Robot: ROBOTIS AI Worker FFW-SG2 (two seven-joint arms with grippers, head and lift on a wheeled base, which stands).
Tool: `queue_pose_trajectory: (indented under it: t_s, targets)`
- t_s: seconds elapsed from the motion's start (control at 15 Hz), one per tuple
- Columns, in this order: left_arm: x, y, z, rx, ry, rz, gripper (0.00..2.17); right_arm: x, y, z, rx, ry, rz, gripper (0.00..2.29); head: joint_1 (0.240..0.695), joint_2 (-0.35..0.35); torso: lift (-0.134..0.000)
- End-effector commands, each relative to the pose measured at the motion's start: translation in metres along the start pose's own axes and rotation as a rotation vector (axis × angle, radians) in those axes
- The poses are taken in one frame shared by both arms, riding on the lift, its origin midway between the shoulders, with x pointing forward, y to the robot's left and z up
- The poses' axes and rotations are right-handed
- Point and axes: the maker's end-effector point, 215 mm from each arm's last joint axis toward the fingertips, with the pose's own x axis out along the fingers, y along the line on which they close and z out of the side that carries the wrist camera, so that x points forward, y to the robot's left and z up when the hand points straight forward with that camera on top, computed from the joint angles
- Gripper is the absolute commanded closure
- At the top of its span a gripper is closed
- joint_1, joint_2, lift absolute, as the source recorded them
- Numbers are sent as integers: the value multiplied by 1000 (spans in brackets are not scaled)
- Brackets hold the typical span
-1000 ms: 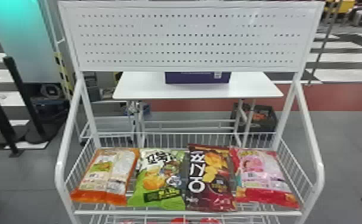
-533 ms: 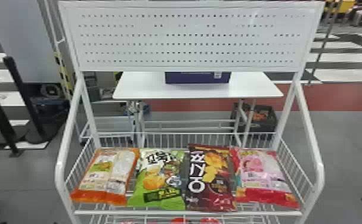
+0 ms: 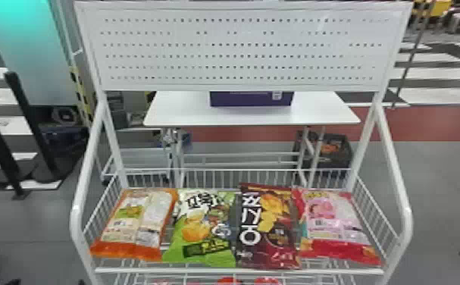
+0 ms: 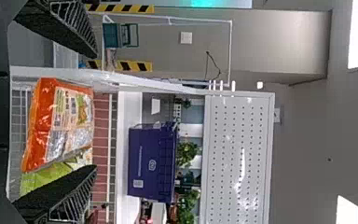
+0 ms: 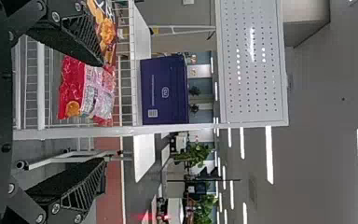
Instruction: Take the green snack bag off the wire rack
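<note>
Your wire rack [image 3: 240,270] is white metal, perforated panel up top, wire basket below holding four puffy, crinkly plastic bags. Your green snack bag [image 3: 202,227] lies in it between the orange bag [image 3: 149,212] and the maroon bag [image 3: 270,227], long axis front to back, green end toward the rack's front rail. Left gripper [image 4: 96,109] and right gripper [image 5: 105,112] both have fingers spread, fwiw.

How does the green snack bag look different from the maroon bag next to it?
The green snack bag is green and white, while the maroon bag is mostly dark red. The green snack bag has black lettering across its top; the maroon bag has big white lettering down its left side. Both lie on the wire rack.
</note>
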Motion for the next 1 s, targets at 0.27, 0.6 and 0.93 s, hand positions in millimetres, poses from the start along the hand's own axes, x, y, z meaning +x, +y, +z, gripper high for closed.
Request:
queue_pose_trajectory:
  t_s: [0.27, 0.6, 0.93]
  targets:
    - [77, -132, -47, -10, 114, -188, 39, 0, 3, -5, 2, 5, -1, 174, 499, 0, 0]
    - [139, -184, -100, 56, 208, -238, 43, 0, 5, -13, -3, 16, -2, 174, 499, 0, 0]
    - [187, -203, -143, 115, 298, -246, 43, 0, 4, -17, -1, 24, -5, 174, 499, 0, 0]
